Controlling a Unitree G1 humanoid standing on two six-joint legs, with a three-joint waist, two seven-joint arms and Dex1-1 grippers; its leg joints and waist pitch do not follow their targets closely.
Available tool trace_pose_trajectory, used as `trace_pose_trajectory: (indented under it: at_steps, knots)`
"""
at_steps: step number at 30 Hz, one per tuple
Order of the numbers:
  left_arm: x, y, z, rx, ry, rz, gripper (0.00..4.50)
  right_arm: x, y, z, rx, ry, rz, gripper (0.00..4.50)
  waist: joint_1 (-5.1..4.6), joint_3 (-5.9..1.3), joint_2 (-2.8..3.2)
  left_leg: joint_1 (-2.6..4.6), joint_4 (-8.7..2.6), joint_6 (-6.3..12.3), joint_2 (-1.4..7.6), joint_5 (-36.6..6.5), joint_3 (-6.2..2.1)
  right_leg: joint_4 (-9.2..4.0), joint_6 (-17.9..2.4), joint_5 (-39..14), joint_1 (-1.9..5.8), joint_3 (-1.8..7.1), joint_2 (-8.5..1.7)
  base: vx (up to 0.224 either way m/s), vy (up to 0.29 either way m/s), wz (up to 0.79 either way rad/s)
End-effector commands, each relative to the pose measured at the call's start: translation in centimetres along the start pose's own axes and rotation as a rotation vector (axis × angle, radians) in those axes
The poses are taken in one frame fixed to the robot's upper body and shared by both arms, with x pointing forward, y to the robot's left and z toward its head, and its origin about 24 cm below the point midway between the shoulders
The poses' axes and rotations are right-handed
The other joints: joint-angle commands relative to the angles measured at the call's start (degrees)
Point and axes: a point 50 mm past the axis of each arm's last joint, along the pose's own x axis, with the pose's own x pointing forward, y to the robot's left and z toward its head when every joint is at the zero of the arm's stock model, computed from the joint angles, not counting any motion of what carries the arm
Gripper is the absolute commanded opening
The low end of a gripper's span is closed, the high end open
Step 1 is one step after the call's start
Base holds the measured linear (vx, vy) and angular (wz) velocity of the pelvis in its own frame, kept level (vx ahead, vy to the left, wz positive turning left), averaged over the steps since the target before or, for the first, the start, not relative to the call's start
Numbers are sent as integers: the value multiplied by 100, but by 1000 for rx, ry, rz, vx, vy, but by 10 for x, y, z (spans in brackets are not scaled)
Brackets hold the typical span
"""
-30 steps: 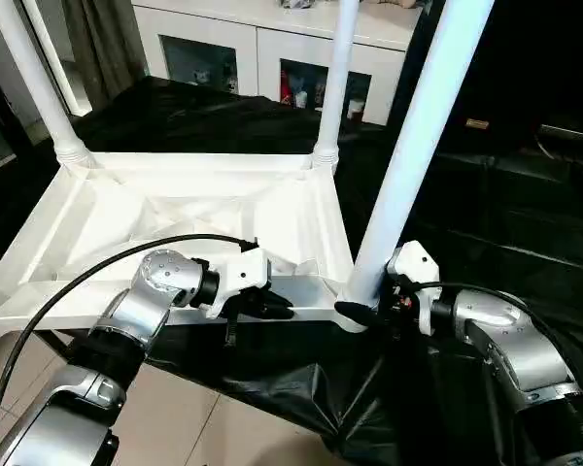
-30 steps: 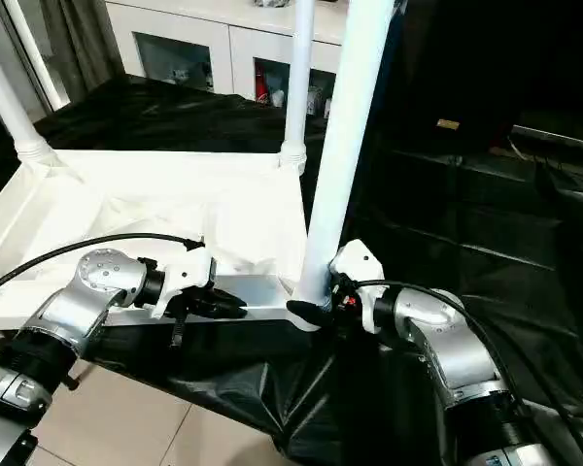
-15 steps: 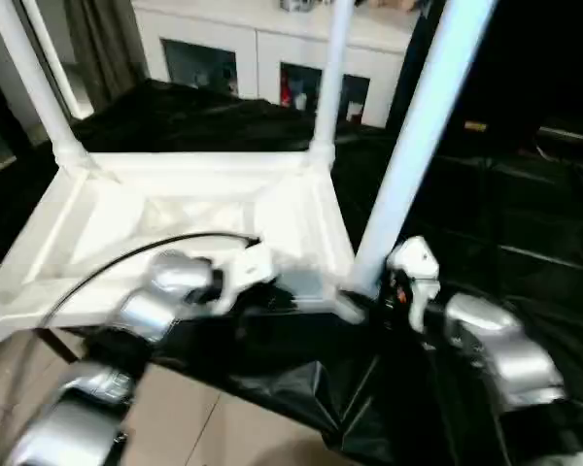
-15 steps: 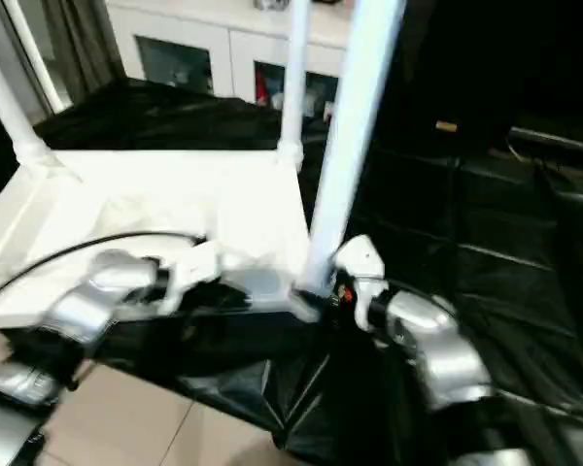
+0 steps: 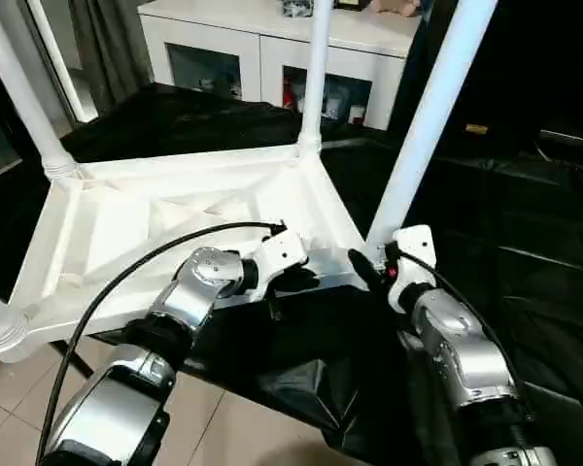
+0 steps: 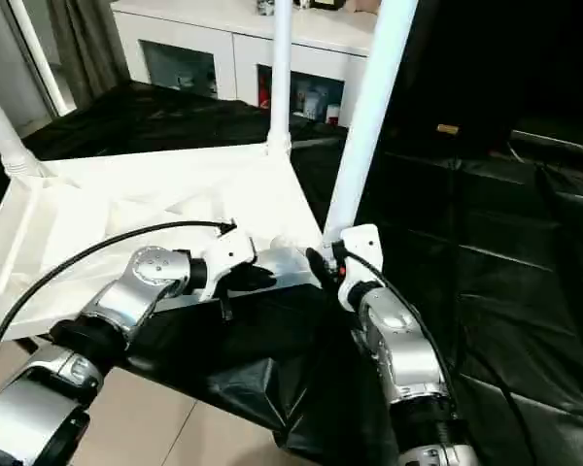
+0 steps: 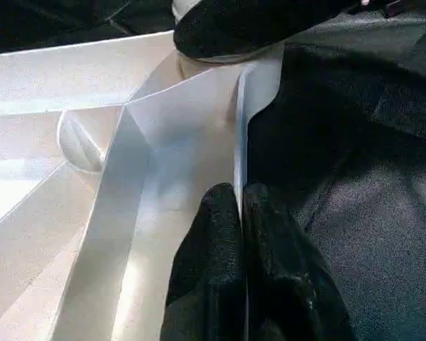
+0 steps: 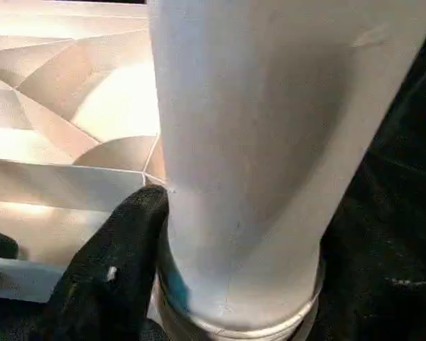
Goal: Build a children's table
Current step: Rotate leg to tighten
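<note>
Left wrist view: left gripper (image 7: 241,213) pinches the table top (image 5: 155,223) rim — right gripper (image 5: 361,270) clasps a leg (image 5: 423,126).

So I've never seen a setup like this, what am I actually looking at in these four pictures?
A two-armed humanoid robot is building a white plastic children's table. The two wide pictures come from a camera on its head, looking down over its silver forearms. The tabletop lies upside down on a surface covered with black sheeting, with legs standing up from its corners. The two close-ups come from cameras on the wrists. The left gripper pinches the tabletop's near rim. The right gripper holds the base of the nearest leg at its corner socket. A white cabinet with glass doors stands behind.
</note>
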Motion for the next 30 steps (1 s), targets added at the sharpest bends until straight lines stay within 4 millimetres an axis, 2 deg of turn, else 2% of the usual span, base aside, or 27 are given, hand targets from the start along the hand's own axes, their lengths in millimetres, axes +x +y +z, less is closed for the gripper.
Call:
trace_pose_trajectory:
  at_steps: [1, 3, 6, 8, 9, 10, 12, 15, 17, 18, 23, 24, 26, 27, 30]
  knots:
    - [-3, 5, -5, -7, 35, 70, 0, 3, 26, -2, 0, 14, 193, 356, -19, -263, 34, -57, -454, 108, 87, -1086, -10, -487, -939, -1453, 279, 245, -376, 0, 0, 0]
    - [-7, 5, -6, 9, 27, 46, 0, -2, 22, 2, -41, 15, 247, 374, -25, -267, 31, -61, -448, 135, 85, -1041, -9, -490, -957, -1407, 295, 243, -372, 0, 0, 0]
    - [-14, 2, -9, 53, 14, -24, 0, -14, 14, 9, -107, 24, 377, 374, -29, -279, 9, -100, -430, 235, 77, -842, -12, -457, -993, -1150, 343, 244, -371, 0, 0, 0]
    - [-17, 1, -9, 72, 4, -48, 0, -17, 10, 11, -133, 27, 401, 374, -47, -291, 1, -109, -408, 306, 84, -733, -10, -434, -1064, -899, 349, 244, -371, 0, 0, 0]
    - [-23, -2, -9, 84, -25, -107, 0, -25, 2, 13, -174, 41, 439, 374, -80, -300, -39, -133, -398, 369, 78, -597, -9, -399, -1148, -685, 363, 240, -376, 0, 0, 0]
    - [-23, -2, -9, 84, -25, -107, 0, -25, 2, 13, -174, 41, 439, 374, -80, -307, -29, -131, -393, 381, 84, -573, -12, -387, -1185, -643, 372, 242, -385, 0, 0, 0]
    - [-28, -4, -8, 91, -47, -151, 0, -29, -4, 14, -195, 52, 464, 374, -100, -299, -24, -107, -384, 437, 92, -592, 11, -392, -1279, -567, 335, 247, -372, 0, 0, 0]
    - [-40, -14, -11, 74, -35, -305, 0, -35, -13, 15, -213, 81, 506, 374, -99, -302, -18, -96, -393, 452, 122, -522, 6, -350, -1417, -444, 332, 247, -383, 0, 0, 0]
    - [-41, -15, -11, 78, -38, -317, 0, -36, -13, 15, -216, 88, 520, 374, -99, -301, -2, -74, -381, 480, 129, -504, 30, -332, -1525, -258, 313, 249, -367, 0, 0, 0]
    - [-42, -16, -9, 85, -48, -323, 0, -38, -11, 13, -225, 110, 563, 374, -67, -305, -10, -52, -370, 523, 130, -470, 43, -328, -1563, -145, 307, 248, -371, 0, 0, 0]
    - [-41, -17, -6, 89, -66, -323, 0, -40, -8, 8, -239, 143, 615, 374, -6, -298, -32, -65, -376, 494, 128, -419, 38, -315, -1504, -175, 331, 241, -380, 0, 0, 0]
    - [-41, -17, -6, 88, -67, -324, 0, -41, -7, 7, -238, 145, 620, 359, 0, -296, -42, -67, -377, 475, 125, -452, 40, -324, -1472, -266, 336, 244, -387, 0, 0, 0]
    - [-41, -18, -5, 86, -67, -325, 0, -41, -7, 7, -237, 147, 627, 359, 10, -300, -36, -64, -374, 457, 125, -421, 39, -321, -1443, -288, 335, 248, -389, 0, 0, 0]
    - [-42, -18, -5, 84, -67, -324, 0, -41, -6, 6, -234, 148, 633, 339, 8, -306, -48, -73, -373, 456, 128, -363, 35, -307, -1442, -217, 343, 248, -386, 0, 0, 0]
    - [-42, -19, -6, 80, -66, -325, 0, -41, -6, 6, -226, 146, 638, 314, 11, -308, -41, -70, -364, 477, 118, -323, 38, -305, -1439, -172, 338, 244, -377, 0, 0, 0]
